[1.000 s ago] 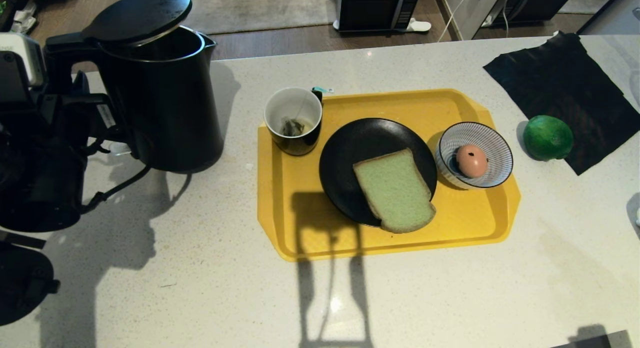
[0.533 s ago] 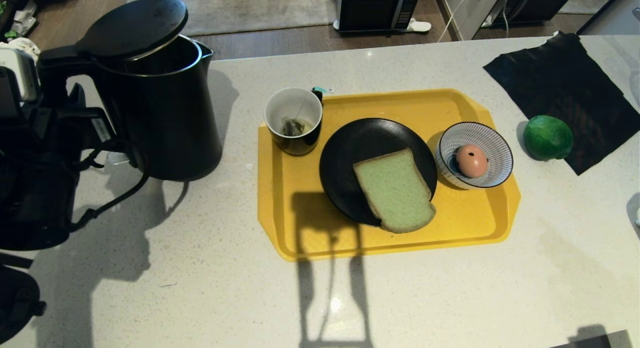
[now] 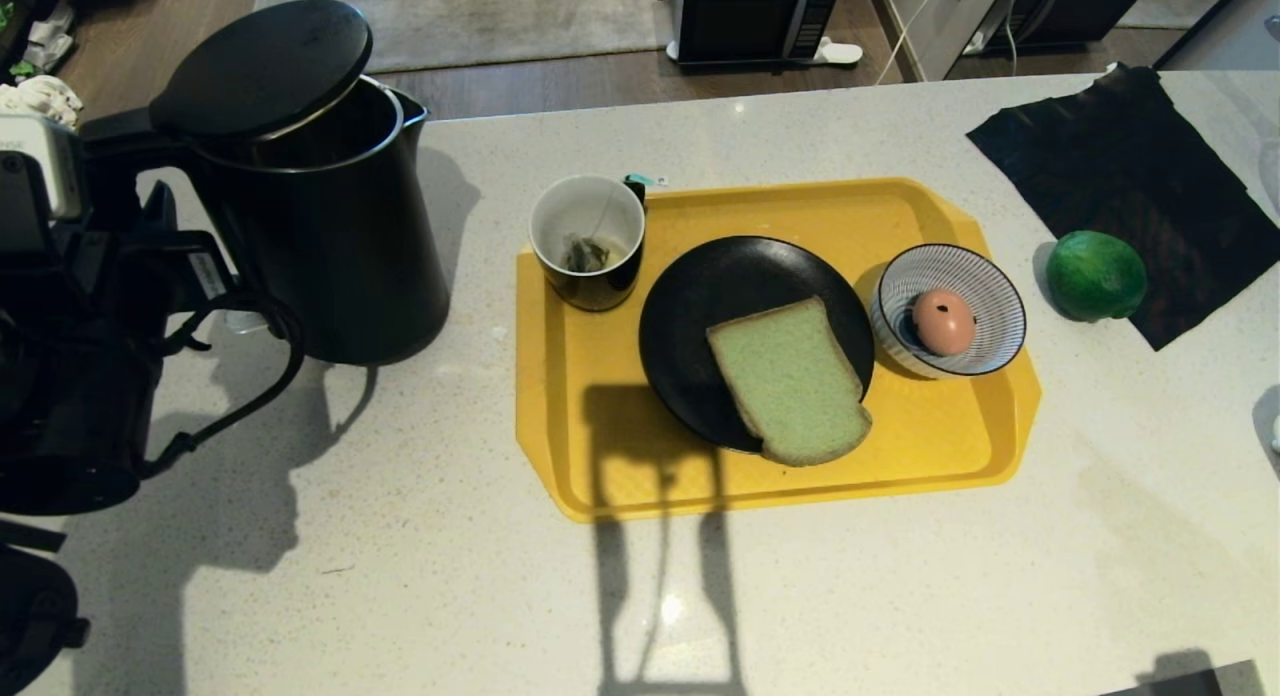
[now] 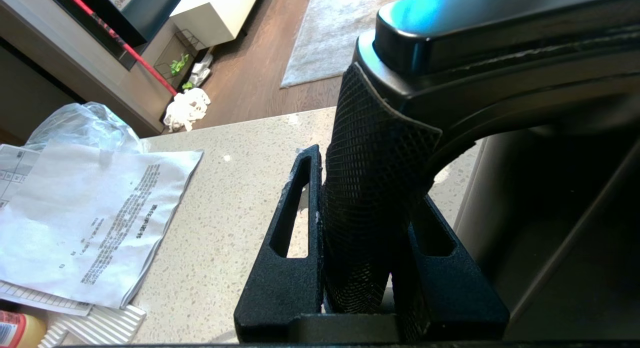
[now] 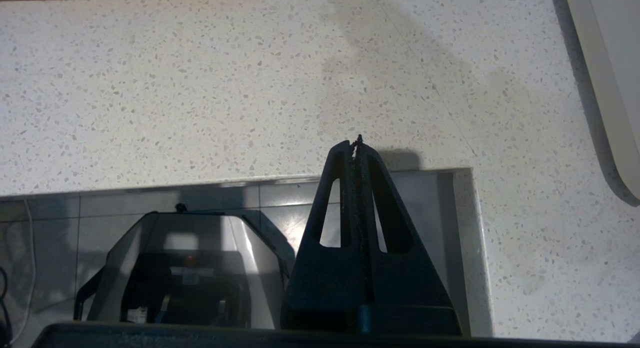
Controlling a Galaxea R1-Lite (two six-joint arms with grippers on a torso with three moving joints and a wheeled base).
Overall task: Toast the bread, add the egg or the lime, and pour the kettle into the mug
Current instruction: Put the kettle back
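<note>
Kettle point(image 3: 320, 206), a tall matte black jug with its round lid tipped up, is held up at the upper left of the head frame over the speckled pale stone table point(image 3: 400, 576). The left tool point(image 4: 350, 268) is clamped on the kettle's thick loop handle point(image 4: 375, 188), whose grip carries a fine cross-hatched texture, with a slotted black finger pressed to either side of it. Right of the kettle lies a yellow plastic tray point(image 3: 590, 456) with clipped corners. On it stand the glossy black mug point(image 3: 587, 239), white inside with a teabag at the bottom, a round black plate point(image 3: 720, 286) bearing the square pale green bread point(image 3: 790, 381), which overhangs the plate's lower rim, and a blue-striped bowl point(image 3: 985, 306) cradling the pinkish egg point(image 3: 943, 321). The round green lime point(image 3: 1096, 275) sits at the right on the edge of a crinkled black sheet point(image 3: 1130, 156). The right tool point(image 5: 357, 153) hangs over the table's edge, its tips pressed together on nothing.
</note>
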